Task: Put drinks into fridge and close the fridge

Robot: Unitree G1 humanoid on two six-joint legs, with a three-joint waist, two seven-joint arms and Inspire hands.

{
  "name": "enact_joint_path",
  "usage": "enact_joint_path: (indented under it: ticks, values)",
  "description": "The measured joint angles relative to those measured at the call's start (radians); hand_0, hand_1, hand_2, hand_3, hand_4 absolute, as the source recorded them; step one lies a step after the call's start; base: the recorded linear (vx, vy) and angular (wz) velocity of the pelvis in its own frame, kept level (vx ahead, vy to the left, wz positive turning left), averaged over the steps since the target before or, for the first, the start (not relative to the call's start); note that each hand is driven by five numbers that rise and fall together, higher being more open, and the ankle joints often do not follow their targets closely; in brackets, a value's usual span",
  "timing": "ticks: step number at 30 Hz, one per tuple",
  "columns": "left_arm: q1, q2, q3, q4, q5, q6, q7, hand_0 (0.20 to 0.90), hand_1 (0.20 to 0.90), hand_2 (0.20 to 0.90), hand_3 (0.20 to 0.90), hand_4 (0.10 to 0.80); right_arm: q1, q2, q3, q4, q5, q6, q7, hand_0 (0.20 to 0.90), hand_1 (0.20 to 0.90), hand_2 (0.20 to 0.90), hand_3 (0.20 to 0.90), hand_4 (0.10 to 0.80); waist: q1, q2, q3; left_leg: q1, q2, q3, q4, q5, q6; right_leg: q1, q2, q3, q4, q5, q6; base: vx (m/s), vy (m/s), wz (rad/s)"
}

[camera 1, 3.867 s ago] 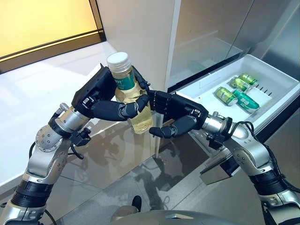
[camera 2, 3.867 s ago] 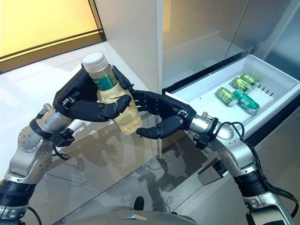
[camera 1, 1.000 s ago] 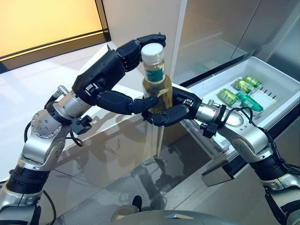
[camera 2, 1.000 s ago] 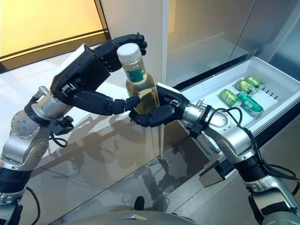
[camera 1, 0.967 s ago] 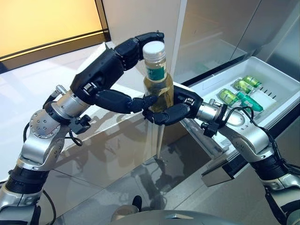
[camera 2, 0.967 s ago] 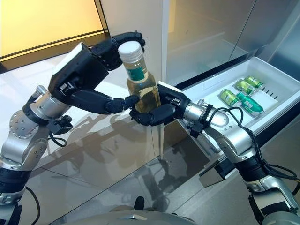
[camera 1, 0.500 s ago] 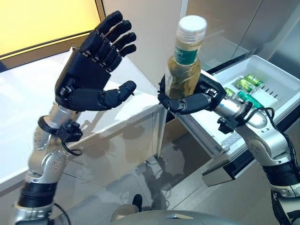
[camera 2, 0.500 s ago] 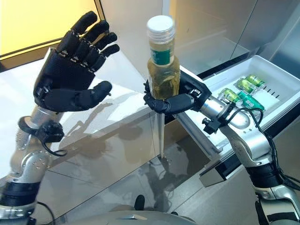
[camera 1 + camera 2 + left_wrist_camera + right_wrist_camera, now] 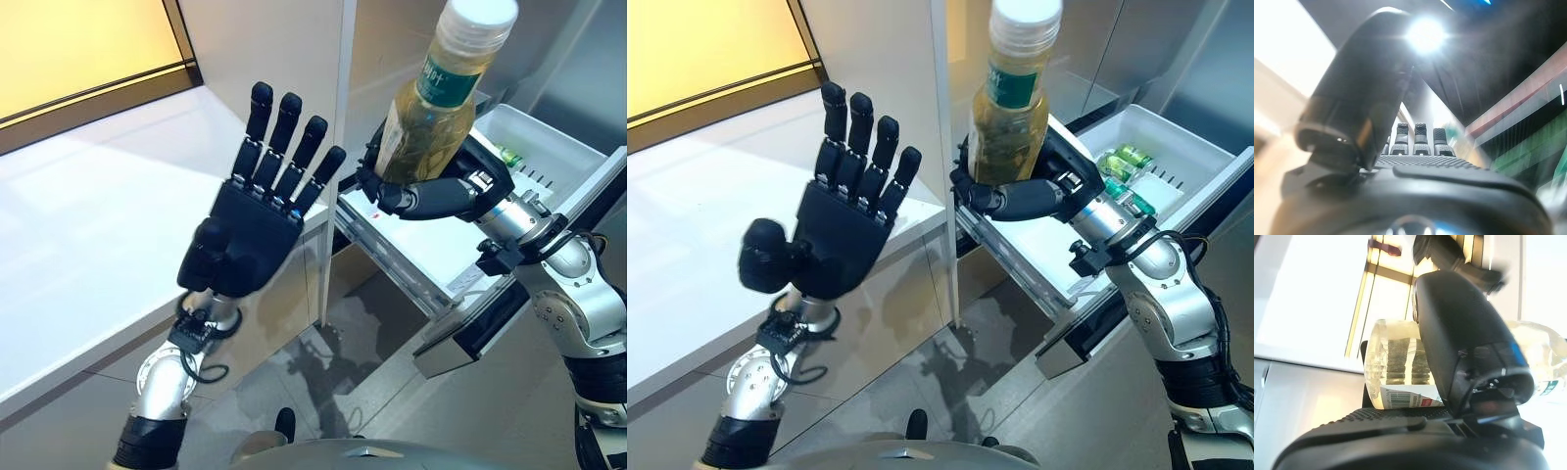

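Left eye view: clear plastic bottle of pale yellow drink, full, likely heavy, slick; right hand fingers clamped low on body. Left hand fingers spread, empty.

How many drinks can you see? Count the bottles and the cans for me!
Yellow bottle, in the right hand: 1
Green cans in the white drawer: 2
Teal drink, half hidden behind the arm: 1
Total: 4

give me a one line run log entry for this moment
phase: carry to fridge | right hand: shut on bottle, upright, raised | left hand: open, empty, raised | fridge drawer: open, cans inside
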Motion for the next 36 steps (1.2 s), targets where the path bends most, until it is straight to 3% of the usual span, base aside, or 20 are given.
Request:
enact_joint_path:
  ticks: [4, 11, 14, 19, 21, 25, 29, 33, 36]
  values:
    - [0.025, 0.0, -0.089, 0.049, -0.068, 0.082, -0.014, 0.9, 0.9, 0.9, 0.9, 0.8, 0.003, 0.0, 0.0, 0.003, 0.0, 0.0, -0.012, 0.3, 0.3, 0.3, 0.2, 0.1, -0.019, -0.001, 0.0, 0.0, 0.0, 0.005, 0.0, -0.001, 0.001, -0.002, 0.0, 0.006, 0.0, 0.001, 0.0, -0.027, 0.006, -0.04]
    - [0.139, -0.004, -0.053, 0.239, -0.012, 0.181, -0.072, 0.9, 0.9, 0.9, 0.9, 0.8, 0.11, -0.002, -0.076, 0.01, 0.002, -0.007, -0.006, 0.3, 0.3, 0.3, 0.2, 0.1, -0.024, -0.007, 0.004, -0.002, 0.001, 0.014, 0.0, -0.003, 0.003, -0.01, -0.001, 0.015, 0.0, 0.001, 0.0, -0.006, -0.001, -0.04]
    - [0.178, -0.028, -0.003, 0.403, 0.165, 0.243, -0.157, 0.9, 0.9, 0.9, 0.9, 0.8, 0.155, -0.005, -0.118, 0.027, 0.016, -0.008, 0.01, 0.3, 0.3, 0.3, 0.2, 0.1, -0.026, -0.01, 0.006, -0.01, 0.001, 0.015, 0.0, -0.003, 0.003, -0.019, -0.002, 0.018, 0.0, 0.003, 0.002, 0.003, 0.001, -0.03]
    - [0.246, -0.06, 0.06, 0.739, 0.506, 0.244, -0.26, 0.9, 0.9, 0.9, 0.9, 0.8, 0.21, -0.005, -0.162, 0.07, 0.059, -0.025, 0.026, 0.3, 0.3, 0.3, 0.2, 0.1, -0.035, -0.016, 0.01, -0.021, 0.001, 0.026, 0.0, -0.004, 0.004, -0.032, -0.003, 0.023, -0.001, 0.005, 0.003, 0.007, 0.005, -0.04]
    - [0.276, -0.064, 0.074, 0.85, 0.662, 0.201, -0.271, 0.9, 0.9, 0.9, 0.9, 0.8, 0.24, -0.005, -0.19, 0.096, 0.064, -0.027, 0.034, 0.3, 0.3, 0.3, 0.2, 0.1, -0.044, -0.017, 0.01, -0.024, 0.001, 0.028, 0.0, -0.005, 0.006, -0.034, -0.004, 0.025, -0.002, 0.006, 0.004, 0.026, 0.007, -0.02]
    - [0.272, -0.064, 0.123, 0.912, 0.742, 0.075, -0.223, 0.9, 0.9, 0.9, 0.9, 0.8, 0.282, -0.007, -0.212, 0.142, 0.041, -0.033, 0.019, 0.3, 0.3, 0.3, 0.2, 0.1, -0.045, -0.017, 0.01, -0.02, 0.001, 0.037, -0.001, -0.006, 0.007, -0.034, -0.005, 0.032, -0.003, 0.008, 0.007, 0.046, 0.012, -0.07]
    - [0.257, -0.047, 0.131, 0.984, 0.826, -0.088, -0.045, 0.9, 0.9, 0.9, 0.9, 0.8, 0.288, -0.028, -0.213, 0.179, -0.048, -0.033, -0.009, 0.3, 0.3, 0.3, 0.2, 0.1, -0.059, -0.017, 0.01, -0.02, 0.001, 0.039, -0.001, -0.006, 0.007, -0.036, -0.004, 0.043, -0.005, 0.014, 0.007, 0.043, 0.013, -0.07]
    - [0.231, -0.023, 0.086, 1.023, 0.892, -0.232, 0.091, 0.9, 0.9, 0.9, 0.9, 0.8, 0.277, -0.089, -0.202, 0.223, -0.116, -0.033, -0.034, 0.3, 0.3, 0.3, 0.2, 0.1, -0.051, -0.019, 0.009, -0.02, 0.001, 0.039, 0.0, -0.006, 0.007, -0.036, -0.004, 0.042, -0.005, 0.014, 0.007, 0.044, 0.002, 0.01]
    - [0.197, -0.029, 0.067, 1.103, 0.988, -0.386, 0.242, 0.9, 0.9, 0.9, 0.9, 0.8, 0.242, -0.094, -0.185, 0.261, -0.185, -0.033, -0.062, 0.3, 0.3, 0.3, 0.2, 0.1, -0.049, -0.022, 0.007, -0.02, 0.002, 0.038, 0.0, -0.006, 0.007, -0.036, -0.003, 0.042, -0.005, 0.015, 0.007, 0.054, -0.007, 0.0]
